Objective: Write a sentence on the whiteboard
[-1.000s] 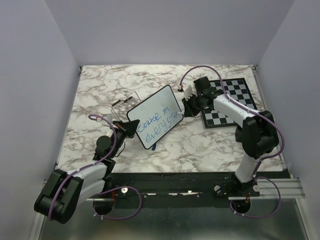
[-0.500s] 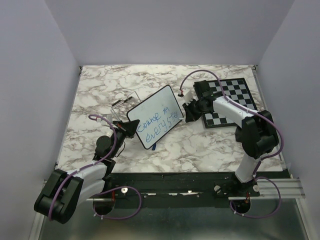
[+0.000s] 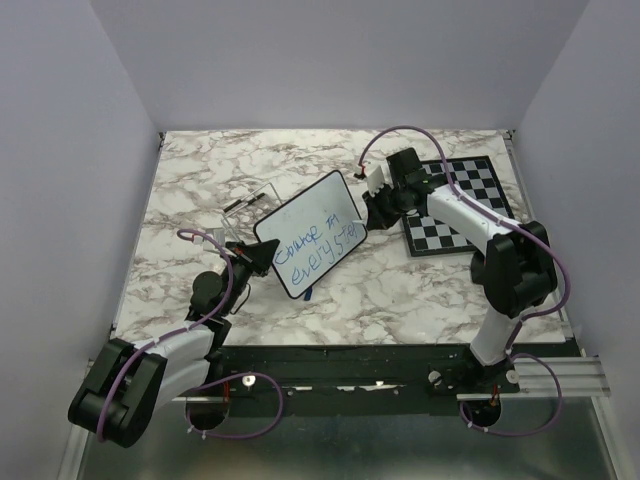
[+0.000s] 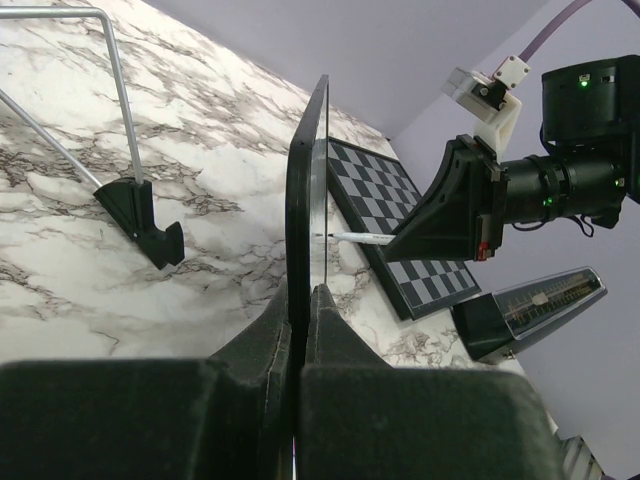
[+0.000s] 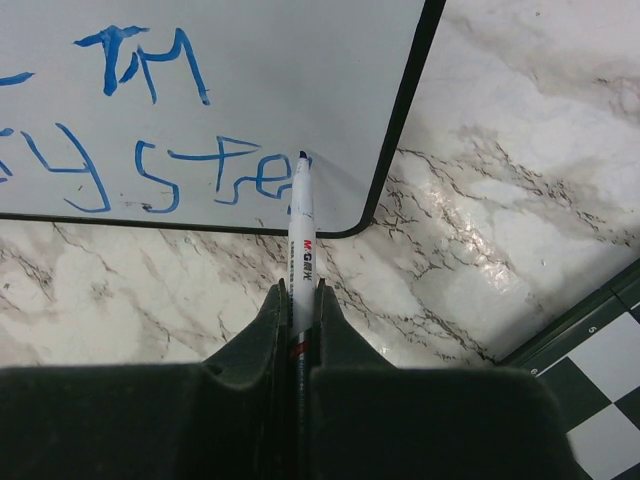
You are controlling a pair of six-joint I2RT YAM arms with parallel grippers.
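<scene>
Whiteboard (image 3: 310,235): around the middle of the surface (image 3: 200,180), raised on its edge, with the writing face turned to the right arm.
Left gripper (image 4: 300,300): pressed together on the frame of the board, along the short side nearest the left arm.
Right gripper (image 5: 300,295): pinching a marker (image 5: 300,240); this arm is the nearer one to the face.
Marker axis: it runs straight from the gripper toward the face. The tip is at the last letter of the sentence (image 5: 150,170); I cannot tell if it touches.
Room left: the frame corner is just beside the tip, so I judge that the next stroke needs to be short.
</scene>
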